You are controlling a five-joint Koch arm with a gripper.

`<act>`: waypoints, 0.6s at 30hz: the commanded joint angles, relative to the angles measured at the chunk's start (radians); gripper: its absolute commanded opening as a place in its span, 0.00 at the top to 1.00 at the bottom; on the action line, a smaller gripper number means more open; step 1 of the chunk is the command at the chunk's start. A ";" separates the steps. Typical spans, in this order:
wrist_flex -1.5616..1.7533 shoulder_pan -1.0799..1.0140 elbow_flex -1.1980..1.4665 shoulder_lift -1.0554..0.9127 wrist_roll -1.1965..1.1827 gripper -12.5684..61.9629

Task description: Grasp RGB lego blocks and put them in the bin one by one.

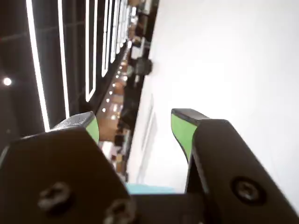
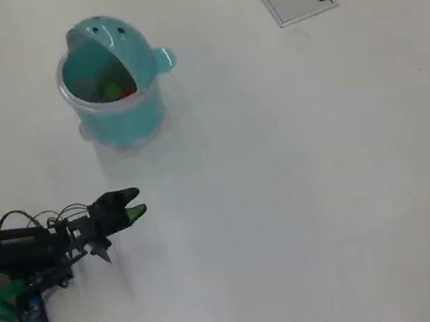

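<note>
Bright, even overhead lighting; white matte table surface near overexposure, faint soft shadow beside teal round plastic bin. Wrist view soft, blurred throughout: glaring ceiling light strips, black green-padded gripper out of focus.

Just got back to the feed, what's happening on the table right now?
The small black arm's claw with green fingertips is open and empty, away from the teal plastic animal-shaped bin. Inside the bin, a yellow-green block and a red block already show. No blue block can be seen, and no loose block lies on the white table.
</note>
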State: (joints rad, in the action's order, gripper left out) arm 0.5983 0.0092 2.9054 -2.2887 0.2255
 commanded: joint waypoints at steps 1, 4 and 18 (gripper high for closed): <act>0.115 0.002 -0.023 -0.075 0.008 0.45; 0.176 0.005 0.046 -0.074 0.008 0.45; 0.288 0.052 0.265 -0.071 0.005 0.41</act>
State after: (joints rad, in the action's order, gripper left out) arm 0.8253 0.0568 3.0986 -2.2887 0.2255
